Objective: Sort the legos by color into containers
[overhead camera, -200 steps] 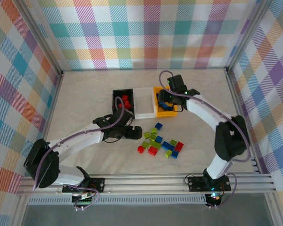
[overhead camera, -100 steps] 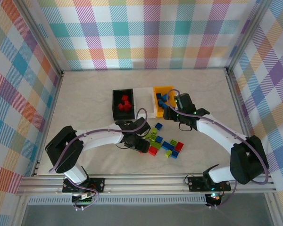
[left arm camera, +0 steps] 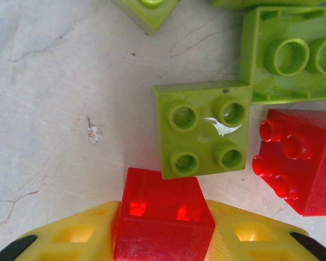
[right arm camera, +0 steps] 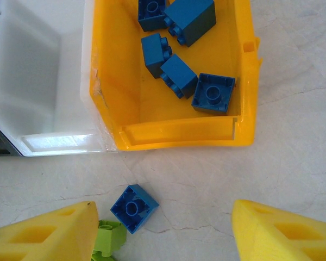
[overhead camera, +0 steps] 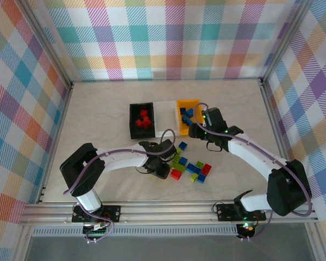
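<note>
- Well, the left end effector has its yellow fingers clamped on a red brick, low by the desk and beside a lime green brick.
- The right end effector gapes wide and empty above a blue brick, which lies just short of the orange-yellow bin.
- The legos heaped in front of the bins look light, rigid and slick, so I'd pinch flat opposite sides, never the studs.

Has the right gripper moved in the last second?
Yes. The right gripper pulled back off the orange bin, toward the arm bases.
</note>
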